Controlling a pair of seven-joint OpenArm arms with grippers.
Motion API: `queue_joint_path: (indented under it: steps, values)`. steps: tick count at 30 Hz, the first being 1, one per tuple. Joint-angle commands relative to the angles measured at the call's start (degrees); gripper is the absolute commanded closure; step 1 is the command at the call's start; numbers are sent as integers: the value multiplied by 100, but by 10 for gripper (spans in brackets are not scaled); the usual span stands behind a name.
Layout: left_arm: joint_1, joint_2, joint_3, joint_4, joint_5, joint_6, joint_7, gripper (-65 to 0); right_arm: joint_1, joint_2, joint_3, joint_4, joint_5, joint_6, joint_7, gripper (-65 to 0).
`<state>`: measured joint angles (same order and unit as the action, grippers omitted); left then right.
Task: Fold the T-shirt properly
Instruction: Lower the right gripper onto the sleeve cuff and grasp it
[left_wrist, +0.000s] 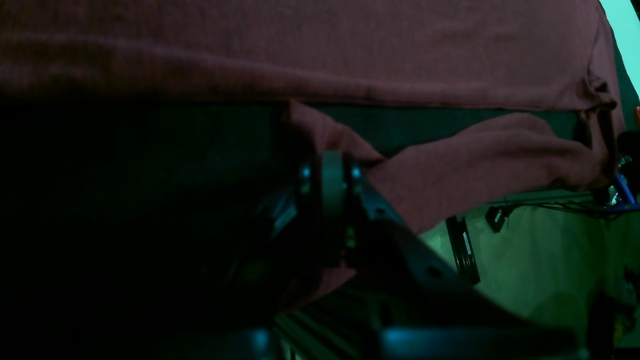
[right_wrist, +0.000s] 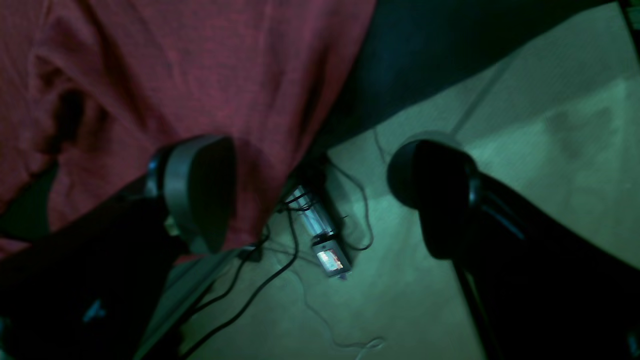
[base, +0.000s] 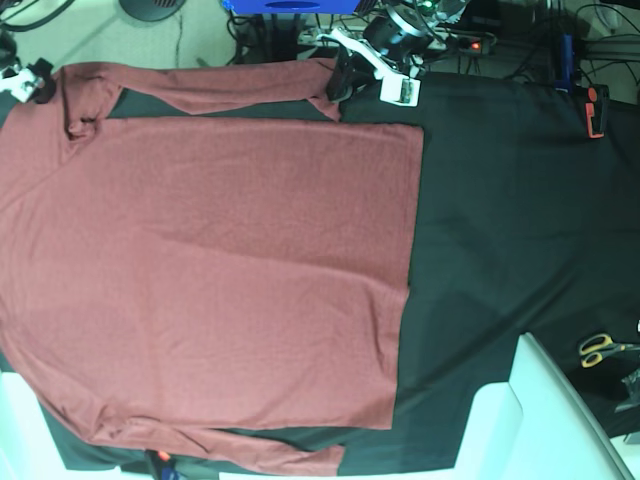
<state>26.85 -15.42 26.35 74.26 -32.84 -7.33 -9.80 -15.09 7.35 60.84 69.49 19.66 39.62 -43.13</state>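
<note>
Left fingers (left_wrist: 332, 184) clamped on T-shirt (base: 210, 270) sleeve cuff; right fingers (right_wrist: 200, 190) wide apart beside hanging cloth.

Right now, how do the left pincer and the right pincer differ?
The left pincer is shut, the right pincer wide open. The left pincer pinches a sleeve of the T-shirt; the right pincer holds nothing, one finger before the cloth, the other over the floor. Both are dark, at the shirt's edge.
</note>
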Motion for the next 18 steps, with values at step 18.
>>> queue_joint_path:
  steps: [18]
  values:
    - [80, -18, 24, 42, 27, 34, 79, 0, 2, 34, 4, 1152, 87, 38, -218, -503]
